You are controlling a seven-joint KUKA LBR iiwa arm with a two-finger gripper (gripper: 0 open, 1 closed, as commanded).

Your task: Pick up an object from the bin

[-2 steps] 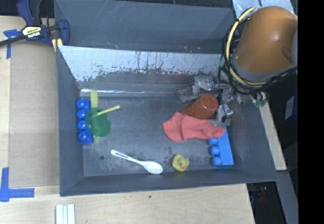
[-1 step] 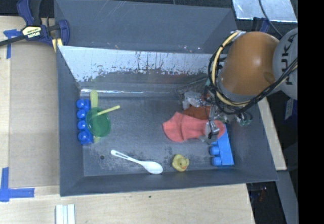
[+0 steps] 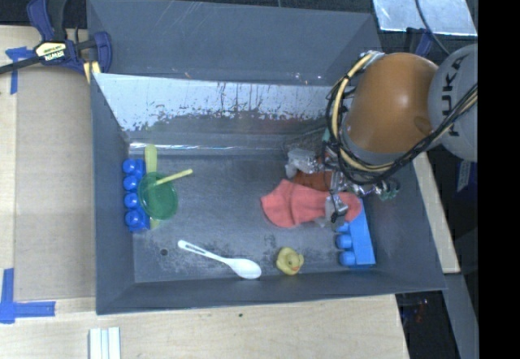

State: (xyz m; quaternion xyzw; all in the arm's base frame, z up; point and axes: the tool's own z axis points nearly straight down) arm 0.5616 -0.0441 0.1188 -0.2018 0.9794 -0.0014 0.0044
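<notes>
The gripper [image 3: 333, 196] hangs low near the right wall of the bin [image 3: 244, 41], touching the right end of a soft red lump [image 3: 294, 205]; whether it is apart or together cannot be told (the wrist hides it). A blue studded block [image 3: 357, 244] lies just beside it, toward the front right corner. A white spoon [image 3: 221, 259] lies along the front edge.

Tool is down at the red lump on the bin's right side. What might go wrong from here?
The tool sits at the right edge of the red lump, which looks soft, so a grip there may slip off. The blue studded block lies right beside it and might get nudged or caught along.
</notes>
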